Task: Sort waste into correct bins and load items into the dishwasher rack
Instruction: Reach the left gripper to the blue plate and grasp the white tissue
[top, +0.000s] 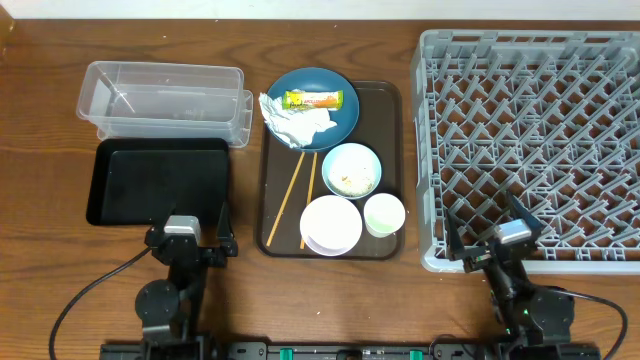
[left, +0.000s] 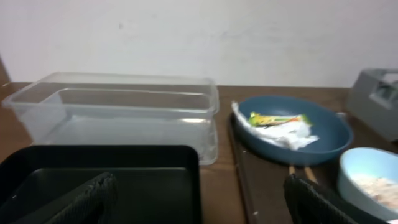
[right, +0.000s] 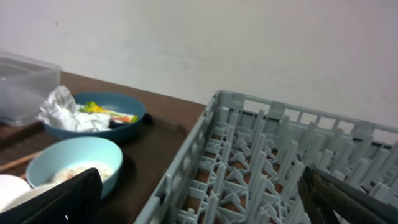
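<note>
The dark blue plate (top: 314, 103) holds the crumpled white napkin (top: 294, 124) and the yellow-green wrapper (top: 320, 99). The light blue bowl (top: 351, 170) holds white food scraps (top: 351, 181). The white bowl (top: 331, 224), the pale green cup (top: 384, 214) and the chopsticks (top: 296, 193) lie near it. The clear tub (top: 165, 102) and black tray (top: 157, 180) sit at the left. The grey rack (top: 530, 140) is at the right. My left gripper (top: 189, 238) is open over the black tray's near edge. My right gripper (top: 490, 238) is open at the rack's front left corner. Both are empty.
The plate, bowls, cup and chopsticks all rest on a dark brown serving tray (top: 390, 100) in the middle of the wooden table (top: 40, 120). The arm bases and black cables sit along the table's front edge.
</note>
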